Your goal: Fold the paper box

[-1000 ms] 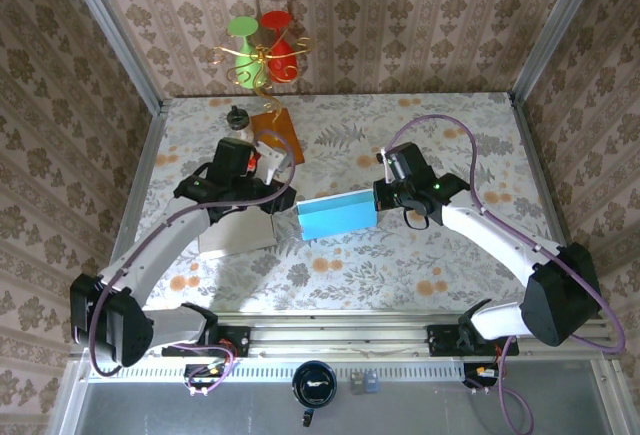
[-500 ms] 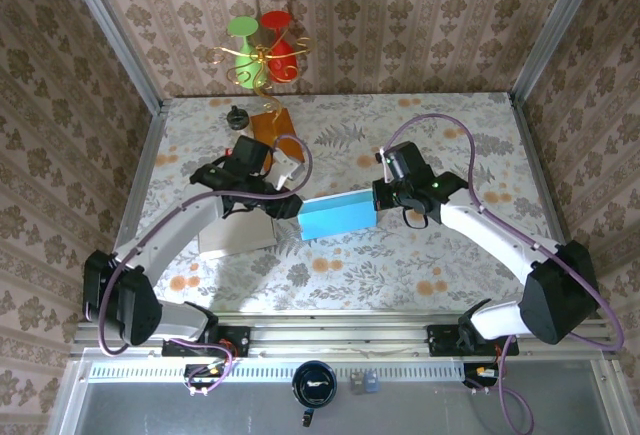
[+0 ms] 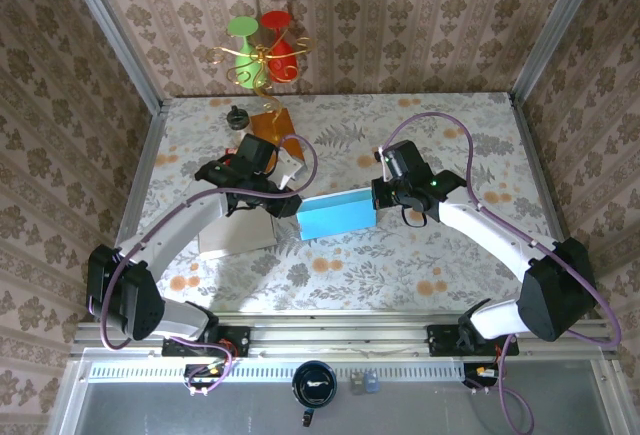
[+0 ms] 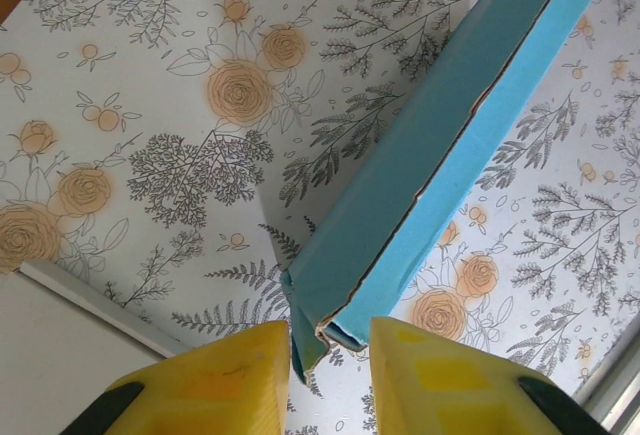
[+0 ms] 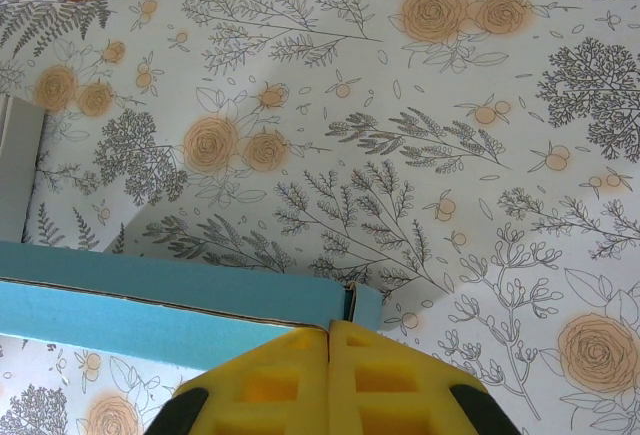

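The right claw was clamped on the blue box; the left claw was set astride its end, grip unclear, over a flowered table.

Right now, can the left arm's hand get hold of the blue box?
Probably yes. The left hand has its yellow fingers on either side of the blue box at its near corner, with nothing in between. The right hand grips the other end.

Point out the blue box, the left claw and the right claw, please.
box (image 3: 338, 217): top view, middle of its blue face.
left claw (image 4: 329, 333): left wrist view, between the fingertips, at the box's end.
right claw (image 5: 328, 329): right wrist view, where the shut fingertips meet.
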Available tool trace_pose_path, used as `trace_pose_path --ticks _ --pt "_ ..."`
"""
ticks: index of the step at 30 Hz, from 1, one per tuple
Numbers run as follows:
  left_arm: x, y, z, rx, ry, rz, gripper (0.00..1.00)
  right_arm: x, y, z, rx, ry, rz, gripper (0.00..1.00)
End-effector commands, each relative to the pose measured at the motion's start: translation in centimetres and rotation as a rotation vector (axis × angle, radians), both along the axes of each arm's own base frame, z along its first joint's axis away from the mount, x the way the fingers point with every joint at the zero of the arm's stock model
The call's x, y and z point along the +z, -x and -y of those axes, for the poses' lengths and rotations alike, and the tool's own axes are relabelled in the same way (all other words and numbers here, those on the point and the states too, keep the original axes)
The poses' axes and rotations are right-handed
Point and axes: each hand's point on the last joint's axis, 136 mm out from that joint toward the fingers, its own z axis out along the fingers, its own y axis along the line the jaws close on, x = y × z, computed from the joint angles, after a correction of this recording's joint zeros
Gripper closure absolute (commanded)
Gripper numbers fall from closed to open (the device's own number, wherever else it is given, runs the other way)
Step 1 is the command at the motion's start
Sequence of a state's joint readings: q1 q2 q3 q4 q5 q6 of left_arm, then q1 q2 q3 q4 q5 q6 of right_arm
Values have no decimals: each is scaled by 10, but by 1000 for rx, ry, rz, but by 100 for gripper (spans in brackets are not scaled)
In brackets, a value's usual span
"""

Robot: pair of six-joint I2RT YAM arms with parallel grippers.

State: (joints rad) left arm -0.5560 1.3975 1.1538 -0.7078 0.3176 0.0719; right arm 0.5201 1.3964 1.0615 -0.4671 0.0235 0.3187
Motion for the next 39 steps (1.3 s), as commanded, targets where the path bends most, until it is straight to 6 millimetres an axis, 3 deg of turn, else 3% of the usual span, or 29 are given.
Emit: trace_pose_path --ticks 1,12,28,39 --pt "2 -3 -2 -11 -32 22 73 -7 5 2 -10 20 -36 100" --pt "2 -6 2 -10 -22 20 79 -6 5 2 -12 18 -36 100" --pt "-2 -9 8 22 -16 -19 96 -6 6 2 -17 14 -34 100" --pt "-2 -11 18 219 52 -94 100 -3 6 -5 -50 -31 -35 100"
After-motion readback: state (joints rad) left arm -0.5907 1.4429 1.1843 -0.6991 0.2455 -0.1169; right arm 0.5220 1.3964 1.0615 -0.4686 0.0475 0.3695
